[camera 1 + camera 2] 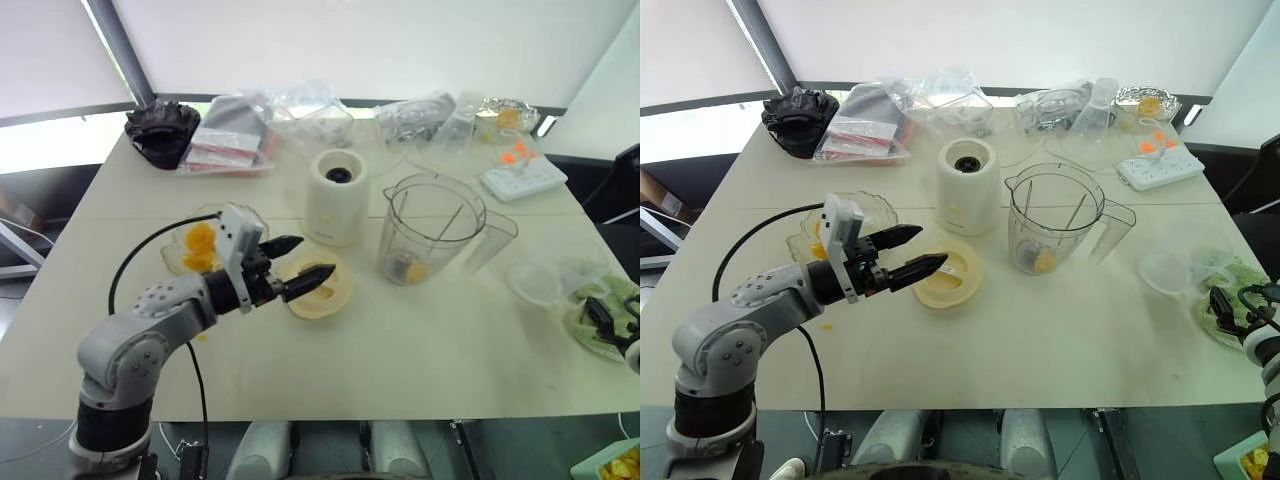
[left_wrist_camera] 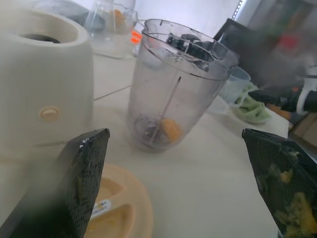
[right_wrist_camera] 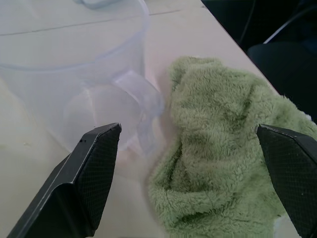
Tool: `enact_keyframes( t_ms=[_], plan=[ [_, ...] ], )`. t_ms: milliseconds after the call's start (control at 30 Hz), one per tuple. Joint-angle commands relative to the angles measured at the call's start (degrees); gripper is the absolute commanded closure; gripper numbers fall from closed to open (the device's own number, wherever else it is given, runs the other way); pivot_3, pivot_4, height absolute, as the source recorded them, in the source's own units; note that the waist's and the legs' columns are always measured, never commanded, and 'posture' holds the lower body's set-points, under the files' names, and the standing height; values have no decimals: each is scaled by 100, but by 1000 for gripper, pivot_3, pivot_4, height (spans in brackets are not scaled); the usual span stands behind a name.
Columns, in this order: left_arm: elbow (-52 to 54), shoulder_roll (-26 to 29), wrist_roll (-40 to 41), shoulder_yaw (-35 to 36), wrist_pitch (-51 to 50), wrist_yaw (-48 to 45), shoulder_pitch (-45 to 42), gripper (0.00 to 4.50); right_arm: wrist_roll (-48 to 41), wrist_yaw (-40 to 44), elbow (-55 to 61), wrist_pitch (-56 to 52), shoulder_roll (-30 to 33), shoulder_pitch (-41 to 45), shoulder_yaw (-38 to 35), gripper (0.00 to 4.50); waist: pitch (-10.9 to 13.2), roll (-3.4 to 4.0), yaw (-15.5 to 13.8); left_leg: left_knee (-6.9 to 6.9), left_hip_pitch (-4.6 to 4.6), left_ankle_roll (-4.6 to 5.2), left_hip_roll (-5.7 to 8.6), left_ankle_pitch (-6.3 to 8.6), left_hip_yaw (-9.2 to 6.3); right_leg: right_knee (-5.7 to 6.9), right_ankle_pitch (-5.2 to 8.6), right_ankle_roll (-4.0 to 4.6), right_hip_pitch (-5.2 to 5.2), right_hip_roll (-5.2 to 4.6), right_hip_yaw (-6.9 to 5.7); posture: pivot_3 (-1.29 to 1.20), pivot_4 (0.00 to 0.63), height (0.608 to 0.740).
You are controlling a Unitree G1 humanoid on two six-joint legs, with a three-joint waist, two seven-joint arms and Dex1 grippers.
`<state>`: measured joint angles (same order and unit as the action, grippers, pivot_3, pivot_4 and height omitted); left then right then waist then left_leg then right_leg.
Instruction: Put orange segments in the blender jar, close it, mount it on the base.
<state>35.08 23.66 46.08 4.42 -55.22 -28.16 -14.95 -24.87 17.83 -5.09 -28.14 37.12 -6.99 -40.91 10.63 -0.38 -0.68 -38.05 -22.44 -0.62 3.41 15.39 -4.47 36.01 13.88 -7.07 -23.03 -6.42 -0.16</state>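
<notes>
The blender jar stands upright and uncovered near the middle of the tabletop, with one orange segment lying at its bottom beside the dark blade hub. Its handle points toward 4 o'clock. Just beside it, at its 9 o'clock, stands the white base, with its dark socket facing up; the two are close but apart.

At 6 o'clock from the base, the round cream lid lies flat on the tabletop. The left gripper hovers over the lid's edge, pointing toward the jar, its jaws spread wide and holding nothing; bits of orange pulp cling to the inside of one finger in the left wrist view. At 9 o'clock from the lid, a shallow glass bowl holds more orange segments, partly hidden behind the left arm.

At 3 o'clock from the jar, near the tabletop's edge, a small clear measuring cup stands beside a green cloth. The right gripper hangs over that cloth, its jaws wide and empty.

Along the far edge at 12 o'clock lie plastic bags, a dark bundle and a white power strip.
</notes>
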Motion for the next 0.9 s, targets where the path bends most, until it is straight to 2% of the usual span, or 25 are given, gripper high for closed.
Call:
enact_keyframes(
  t_ms=[33, 900],
  plan=[
    [226, 40, -36, -153, 201, 37, -14, 39, 75, -83, -46, 205, -8, 141, -57, 0, -4, 7, 15, 0, 0, 0, 0, 0, 0, 0, 0, 0, -1, 0, 0, 0, 150, 740],
    [231, 112, -106, -398, 374, 384, -23, 39, 522, -392, -1040, 854, 17, 962, 284, 0, -4, 17, 6, 1, 1, 0, -1, 0, 1, -1, 1, 0, 0, 1, 1, 0, 150, 740]
  ],
)
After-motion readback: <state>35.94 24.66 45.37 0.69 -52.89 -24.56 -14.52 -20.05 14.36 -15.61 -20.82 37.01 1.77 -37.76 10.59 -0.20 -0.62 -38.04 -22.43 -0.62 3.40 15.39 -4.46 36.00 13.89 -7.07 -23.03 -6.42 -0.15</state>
